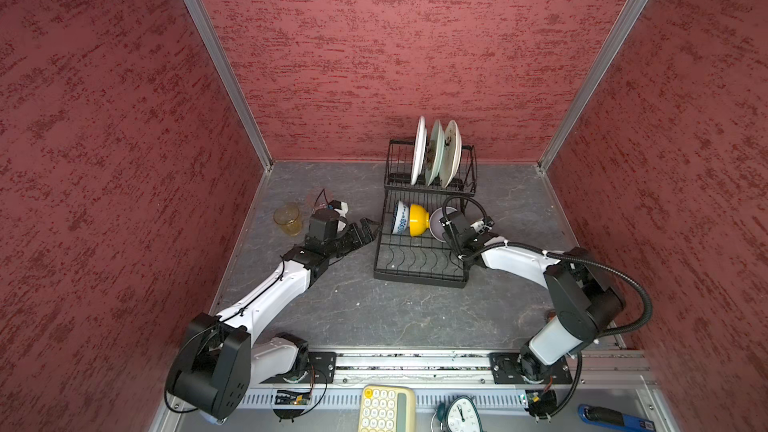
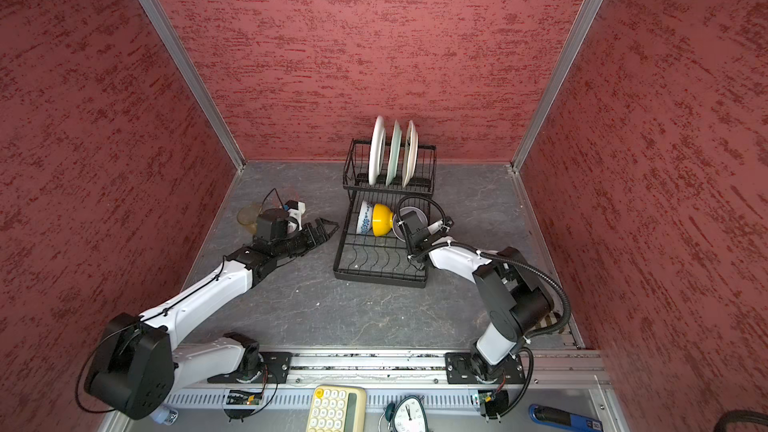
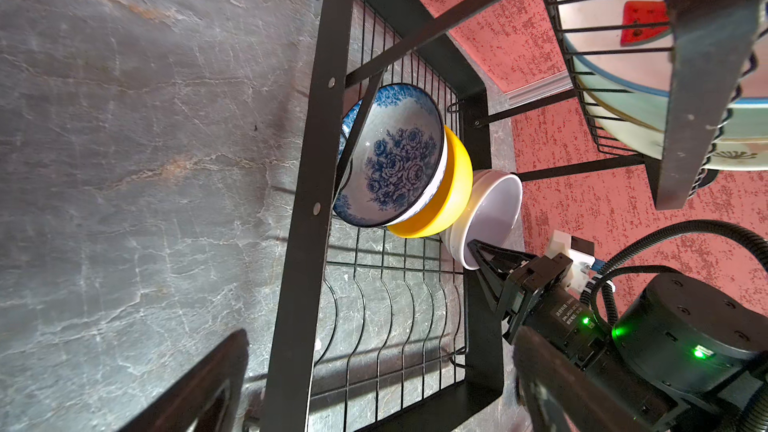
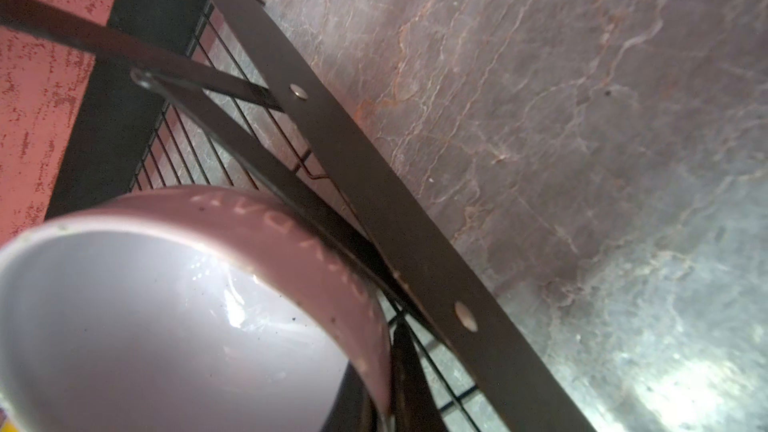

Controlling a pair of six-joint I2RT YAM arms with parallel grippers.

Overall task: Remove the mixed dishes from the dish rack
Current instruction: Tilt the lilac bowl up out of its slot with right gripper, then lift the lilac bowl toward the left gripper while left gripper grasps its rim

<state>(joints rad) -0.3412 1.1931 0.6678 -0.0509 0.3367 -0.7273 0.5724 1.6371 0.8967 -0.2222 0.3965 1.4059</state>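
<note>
1. dish rack [image 1: 419,280]: one, black wire, standing on the grey table [image 1: 353,309] between the two sets of jaws. it has a low tray with a raised basket at its far end.
2. grippers: two. the left gripper [image 1: 368,231] has its jaws wide apart and empty, just beside the tray's side rail; whether it touches the rail cannot be told. the right gripper [image 3: 478,253] has its jaws clamped on the rim of the lavender bowl [image 3: 496,209] at the tray's opposite side. only the two wrist views show this pinch, since in both top views the wrist hides the fingertips.
3. plates: three, on edge in the basket, beyond both sets of jaws. they are the white plate [image 1: 419,151], the pale green plate [image 1: 435,155] and the cream plate [image 1: 453,151]. a red patch on the white one shows only in the left wrist view.
4. bowls: three, tipped on their sides in a touching row on the tray. past the lavender one in the right jaws comes the yellow bowl [image 1: 419,220]. the blue-white bowl [image 1: 401,218] lies nearest the left jaws. the right wrist view shows only the lavender one, with faint lettering outside.
5. amber tumbler [image 1: 287,219]: one, upright on the table, behind the left jaws on the side away from the rack.
6. calculator [image 1: 386,409] and clock [image 1: 461,415]: one each, well behind both sets of jaws, seen in the top views only.
</note>
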